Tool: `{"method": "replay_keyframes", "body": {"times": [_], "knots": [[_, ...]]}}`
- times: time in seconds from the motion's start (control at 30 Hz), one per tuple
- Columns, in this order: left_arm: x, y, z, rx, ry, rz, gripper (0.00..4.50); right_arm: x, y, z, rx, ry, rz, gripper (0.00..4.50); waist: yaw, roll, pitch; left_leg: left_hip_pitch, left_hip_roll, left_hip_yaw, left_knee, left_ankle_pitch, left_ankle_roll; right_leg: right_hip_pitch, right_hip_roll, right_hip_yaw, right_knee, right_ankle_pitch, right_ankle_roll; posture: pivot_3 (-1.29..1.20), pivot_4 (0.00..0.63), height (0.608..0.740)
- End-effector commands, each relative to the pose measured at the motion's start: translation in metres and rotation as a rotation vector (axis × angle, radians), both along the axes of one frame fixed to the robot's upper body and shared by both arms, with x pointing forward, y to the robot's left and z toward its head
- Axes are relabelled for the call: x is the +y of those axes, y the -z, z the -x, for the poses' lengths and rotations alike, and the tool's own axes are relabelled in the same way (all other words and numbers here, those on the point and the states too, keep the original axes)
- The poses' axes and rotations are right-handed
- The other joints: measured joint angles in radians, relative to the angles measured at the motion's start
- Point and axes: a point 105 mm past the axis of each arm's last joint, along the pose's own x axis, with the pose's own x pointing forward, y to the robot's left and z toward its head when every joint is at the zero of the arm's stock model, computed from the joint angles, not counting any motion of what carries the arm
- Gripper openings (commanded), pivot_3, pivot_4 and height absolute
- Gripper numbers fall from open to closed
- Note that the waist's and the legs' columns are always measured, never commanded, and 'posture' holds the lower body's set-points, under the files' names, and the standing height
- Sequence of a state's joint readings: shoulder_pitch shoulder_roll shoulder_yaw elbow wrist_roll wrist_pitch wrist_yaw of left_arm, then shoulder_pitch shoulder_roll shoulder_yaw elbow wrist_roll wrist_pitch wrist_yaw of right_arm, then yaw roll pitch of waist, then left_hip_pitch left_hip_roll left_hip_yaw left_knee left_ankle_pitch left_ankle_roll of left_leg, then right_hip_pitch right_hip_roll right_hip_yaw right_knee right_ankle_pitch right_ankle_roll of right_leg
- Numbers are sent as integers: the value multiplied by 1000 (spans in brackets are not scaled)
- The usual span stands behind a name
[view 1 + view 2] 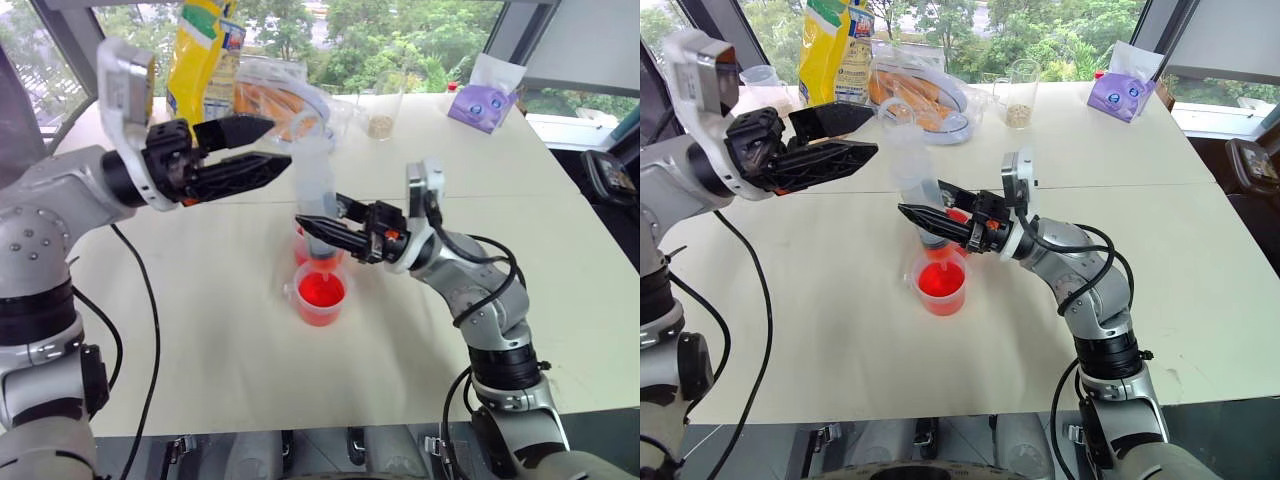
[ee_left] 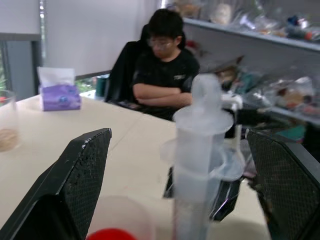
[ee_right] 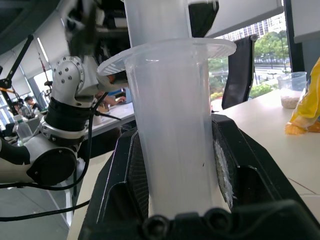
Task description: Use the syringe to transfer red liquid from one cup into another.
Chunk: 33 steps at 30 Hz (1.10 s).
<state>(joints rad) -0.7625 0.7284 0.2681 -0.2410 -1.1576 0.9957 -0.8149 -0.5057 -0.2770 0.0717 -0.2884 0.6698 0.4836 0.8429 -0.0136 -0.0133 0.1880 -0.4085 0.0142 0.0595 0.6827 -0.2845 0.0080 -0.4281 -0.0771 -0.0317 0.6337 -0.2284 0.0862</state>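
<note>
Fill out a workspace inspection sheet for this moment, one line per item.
Surface: cream table, no spills seen.
Job's things: syringe upright, tip over the short cup of red liquid; tall cup just behind, mostly hidden.
Clutter: yellow bag, tissue box, cup of grains, plate.
Tools: right tool shut on syringe; left tool open at the plunger.
Cables: black cable at left arm.
Surroundings: windows, seated person.

The clear syringe (image 1: 318,190) stands upright, its red-orange tip just above the squat cup (image 1: 320,296) of red liquid (image 1: 321,292); the taller cup (image 1: 301,245) is just behind.
</note>
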Motion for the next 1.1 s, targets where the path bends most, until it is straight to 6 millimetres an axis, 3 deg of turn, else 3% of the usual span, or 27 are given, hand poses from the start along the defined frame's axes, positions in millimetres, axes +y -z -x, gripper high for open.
{"method": "replay_keyframes", "body": {"times": [0.03,0.27,0.37,0.57,0.6,0.63,1.1], "knots": [[-7,-12,10,-43,45,25,4431,0,-9,5,-56,-9,-12,1392,0,0,0,0,0,0,0,0,0,0,0,0,0,0,0,0,150,740],[-15,-18,9,-40,80,66,4431,0,-8,5,-63,-8,0,1392,1,0,0,0,0,0,0,0,0,0,0,0,0,0,0,0,150,740],[-18,-19,9,-35,92,70,3731,0,-7,5,-64,-6,4,1392,0,0,0,0,0,0,0,0,0,0,0,0,0,0,0,0,150,740],[-21,-14,11,-19,115,62,700,0,-7,5,-64,-4,5,1392,0,0,0,0,0,0,0,0,0,0,0,0,0,0,0,0,150,740],[-22,-13,11,-17,118,57,256,0,-8,5,-65,-4,5,1392,0,0,0,0,0,0,0,0,0,0,0,0,0,0,0,0,150,740],[-22,-13,12,-16,120,54,121,0,-8,5,-65,-4,5,1392,0,0,0,0,0,0,0,0,0,0,0,0,0,0,0,0,150,740],[-25,12,9,12,116,-35,121,-1,-34,8,-112,-14,-32,1392,0,0,0,0,0,0,0,0,0,0,0,0,0,0,0,0,150,740]]}}
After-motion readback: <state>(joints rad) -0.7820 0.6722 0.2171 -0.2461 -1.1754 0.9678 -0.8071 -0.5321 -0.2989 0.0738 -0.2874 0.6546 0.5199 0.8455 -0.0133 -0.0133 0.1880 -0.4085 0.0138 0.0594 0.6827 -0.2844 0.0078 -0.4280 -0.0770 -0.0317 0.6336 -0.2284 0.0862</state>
